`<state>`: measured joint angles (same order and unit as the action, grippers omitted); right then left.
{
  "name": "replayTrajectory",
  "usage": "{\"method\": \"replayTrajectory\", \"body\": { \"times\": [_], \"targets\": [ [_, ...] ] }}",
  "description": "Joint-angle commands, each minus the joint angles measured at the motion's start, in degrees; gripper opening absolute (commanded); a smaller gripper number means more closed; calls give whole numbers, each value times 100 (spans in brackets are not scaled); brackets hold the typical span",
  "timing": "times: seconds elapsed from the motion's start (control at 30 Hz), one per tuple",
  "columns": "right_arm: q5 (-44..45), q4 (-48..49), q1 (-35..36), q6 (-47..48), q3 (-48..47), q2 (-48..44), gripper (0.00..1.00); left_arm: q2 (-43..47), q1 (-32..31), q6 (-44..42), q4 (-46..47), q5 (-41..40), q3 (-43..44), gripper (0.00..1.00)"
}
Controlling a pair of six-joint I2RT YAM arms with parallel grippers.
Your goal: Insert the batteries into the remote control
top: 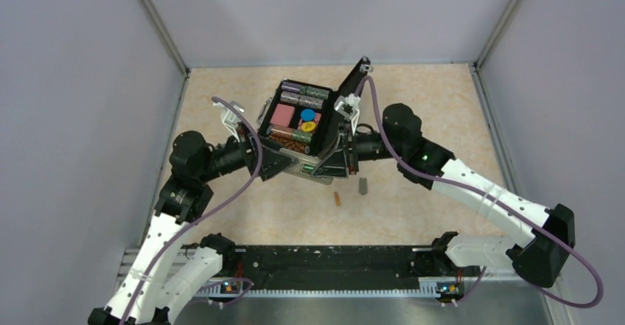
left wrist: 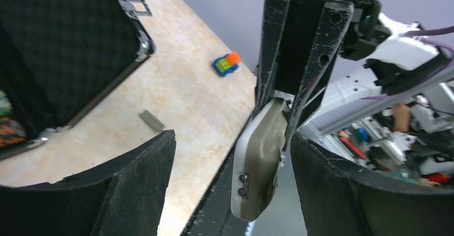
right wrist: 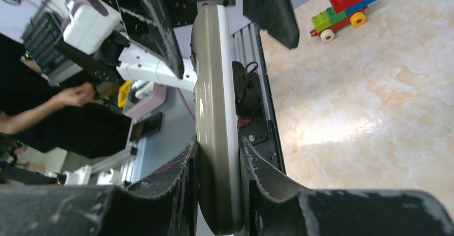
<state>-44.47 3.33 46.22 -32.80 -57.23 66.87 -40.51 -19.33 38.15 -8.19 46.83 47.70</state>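
"Jaws on the right gripper: clenched or not?"

"Clenched on the slim white plastic remote control with a grey back, pinching its flat faces at one end. The left gripper is spread wide, one finger on either side of the other end. As far as I can see, it isn't pressing."

"So where does the remote sit?"

"In the air over the middle of the beige table, just on the near-edge side of the black hinged case. Its long axis runs from one gripper to the other, roughly along the near edge."

"And the batteries?"

"One small orange-brown cylindrical battery lies on the table between the remote and the near edge, a little to the right. Its long axis points roughly from the near edge to the far edge. Just beside it on the right is a small flat grey piece — possibly the cover, I can't tell. I can't find the green battery."

"Which arm is nearer?"

"The right, but it's occupied. The left is free. I judge it would have to come off the remote and drop toward the near edge."

"Any writing?"

"None legible — nothing on the multicoloured block toy car either."
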Motion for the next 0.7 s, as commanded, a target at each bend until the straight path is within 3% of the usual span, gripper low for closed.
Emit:
{"method": "replayTrajectory", "body": {
  "times": [0.0, 0.3, 0.5, 0.67],
  "targets": [
    [-332, -1515, -40, 1296, -649, 175, 0, 91, -17, -1058, -685, -582, 454, 85],
    [-484, -2685, -36, 2230, -1149, 300, 0, -446, -18, -1500, -777, 812, 636, 88],
    [-539, -3604, -37, 2853, -1436, 465, 0, -738, -34, -1900, -1305, 1606, 629, 78],
    [-648, -3909, -37, 3086, -1442, 550, 0, -641, -258, -1837, -1178, 1799, 367, 76]
  ]
}}
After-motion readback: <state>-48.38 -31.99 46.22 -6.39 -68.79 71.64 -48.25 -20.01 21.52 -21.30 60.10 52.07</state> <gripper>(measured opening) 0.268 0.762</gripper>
